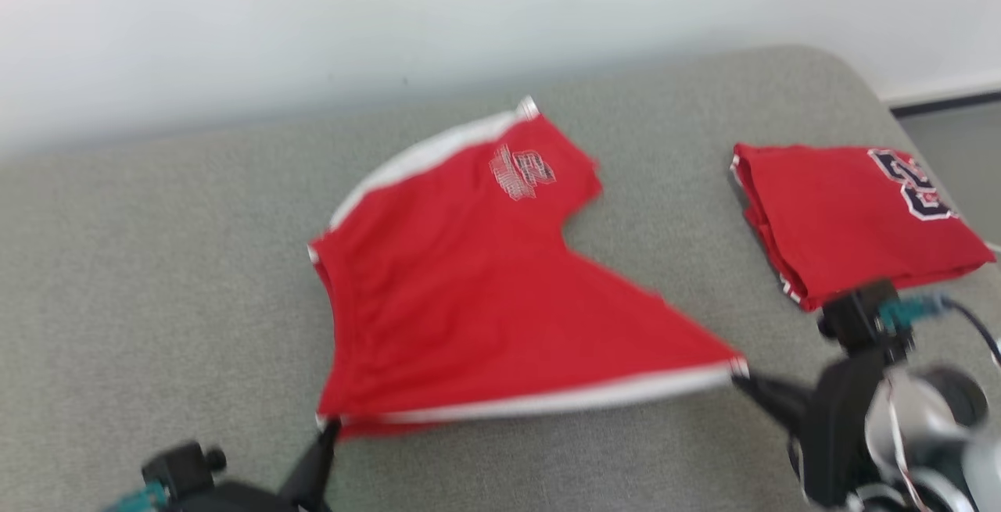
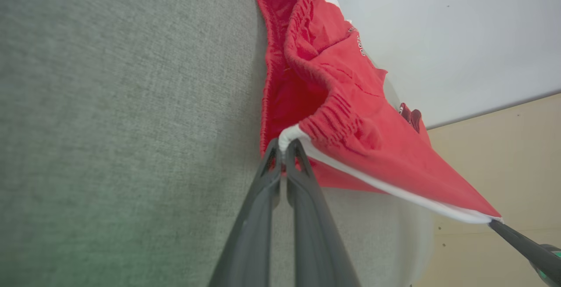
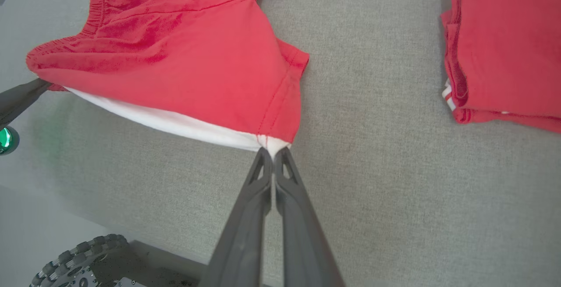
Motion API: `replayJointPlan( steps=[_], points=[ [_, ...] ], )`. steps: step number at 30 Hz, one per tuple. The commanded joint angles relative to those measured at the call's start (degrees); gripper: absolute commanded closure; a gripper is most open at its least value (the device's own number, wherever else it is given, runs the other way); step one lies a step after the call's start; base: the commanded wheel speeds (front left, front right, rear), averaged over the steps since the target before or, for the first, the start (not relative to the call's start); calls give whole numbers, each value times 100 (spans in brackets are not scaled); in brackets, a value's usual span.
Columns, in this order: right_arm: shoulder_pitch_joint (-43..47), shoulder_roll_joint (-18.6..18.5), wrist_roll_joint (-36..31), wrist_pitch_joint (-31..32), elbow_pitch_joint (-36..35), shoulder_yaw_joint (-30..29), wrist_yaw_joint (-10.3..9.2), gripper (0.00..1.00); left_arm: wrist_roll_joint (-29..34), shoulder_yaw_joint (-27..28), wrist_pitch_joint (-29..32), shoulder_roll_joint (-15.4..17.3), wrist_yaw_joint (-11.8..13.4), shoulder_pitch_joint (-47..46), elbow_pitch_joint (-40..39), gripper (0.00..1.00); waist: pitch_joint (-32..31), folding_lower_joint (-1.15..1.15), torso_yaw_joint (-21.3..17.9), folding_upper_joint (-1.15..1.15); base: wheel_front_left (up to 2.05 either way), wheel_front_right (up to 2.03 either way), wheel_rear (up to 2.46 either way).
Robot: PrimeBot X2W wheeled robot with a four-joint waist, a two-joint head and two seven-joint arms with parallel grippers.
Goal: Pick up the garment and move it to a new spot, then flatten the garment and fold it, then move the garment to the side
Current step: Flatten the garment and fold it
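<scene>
Bare room: upholstered surface (image 1: 156, 277), white wall (image 1: 313, 19)

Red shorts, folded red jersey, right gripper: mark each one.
red shorts (image 1: 469, 293), head view, middle of the fabric.
folded red jersey (image 1: 837, 207), head view, plain top layer.
right gripper (image 3: 272, 154), right wrist view, between its fingertips.

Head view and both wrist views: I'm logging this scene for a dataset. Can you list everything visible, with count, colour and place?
shorts: one, red with white side stripe, mid-pad, stretched between both claws
folded jersey: one, red with dark number, on the pad right of the shorts, apart from them
pad: one, grey fabric, under both garments
wall: one, white, behind the pad
roller wheel: one, black, below the pad's near edge
left claw: one, dark, shut on the shorts' waistband corner
right claw: one, dark, shut on the shorts' leg-hem corner
</scene>
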Motion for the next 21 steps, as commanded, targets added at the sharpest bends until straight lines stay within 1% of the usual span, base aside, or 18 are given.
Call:
replayJointPlan(
  steps=[1, 5, 6, 8, 10, 12, 14, 16, 21],
  points=[
    [446, -7, 77, 256, -301, -171, -16, 100, 86, -92, 49, 124, 158, 340, -223, 100, -406, 2, 106, 1, 0, 0, 0],
    [1290, 101, 79, 843, -950, -583, -16, 100, 166, -328, 307, 407, 513, 830, -867, 100, -442, 2, 208, 1, 0, 0, 0],
    [1290, 101, 79, 843, -950, -583, -16, 100, 166, -328, 307, 407, 513, 830, -867, 100, -442, 2, 208, 1, 0, 0, 0],
    [1511, 211, 103, 991, -1264, -775, -16, 100, 207, -442, 461, 532, 633, 962, -1191, 100, -418, 2, 267, 1, 0, 0, 0],
    [1511, 269, 40, 1027, -1468, -900, -16, 100, 127, -418, 472, 509, 662, 996, -1477, 100, -371, 2, 310, 1, 0, 0, 0],
    [1332, 247, -33, 1003, -1513, -919, -16, 100, 94, -399, 482, 464, 682, 922, -1635, 100, -315, 2, 348, 1, 0, 0, 0],
    [1007, 211, -131, 927, -1409, -876, -16, 100, 106, -351, 471, 400, 706, 729, -1702, 100, -242, 2, 389, 1, 0, 0, 0],
    [592, 108, -259, 823, -1152, -763, -16, 100, 149, -333, 465, 291, 733, 533, -1668, 100, -166, 2, 442, 1, 0, 0, 0],
    [-510, -84, -647, 428, -171, -366, -16, 100, 181, -271, 549, -10, 769, -158, -1378, 100, 97, 2, 662, 1, 0, 0, 0]
  ],
)
